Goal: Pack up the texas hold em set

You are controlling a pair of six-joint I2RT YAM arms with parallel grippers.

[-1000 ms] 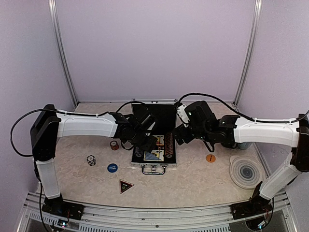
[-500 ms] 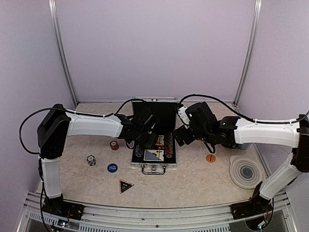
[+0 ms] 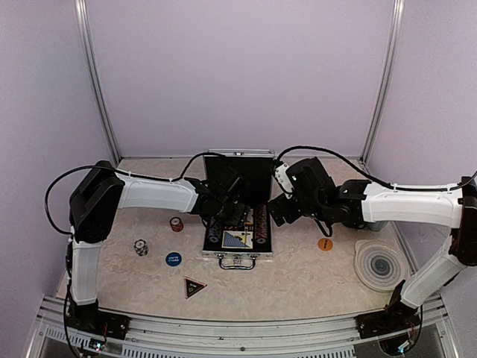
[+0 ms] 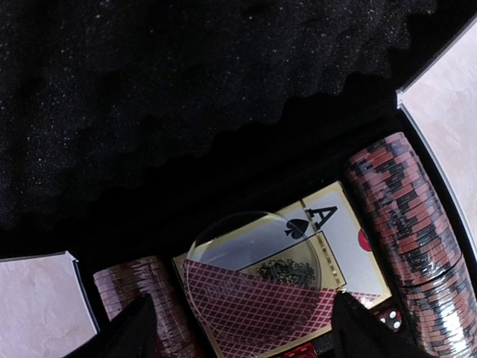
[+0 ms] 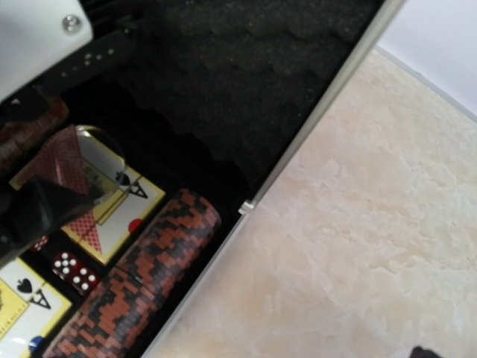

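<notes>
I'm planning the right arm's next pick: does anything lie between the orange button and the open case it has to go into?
Nothing visible does. Only bare table lies between the orange button and the right side of the case. The right gripper hangs open over that side of the case, with nothing in it.

Silver case (image 3: 237, 256), black foam lining (image 4: 186, 89), red-and-black striped chips (image 4: 406, 216), red lattice-backed card deck (image 4: 253, 309), white-dotted red dice (image 5: 73, 270), blue button (image 3: 173, 259), orange button (image 3: 325, 244), beige marbled table (image 3: 298, 283).

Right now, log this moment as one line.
left tool open over case | clear disc on red deck | right tool open | blue button, orange button, black triangle unpacked
</notes>
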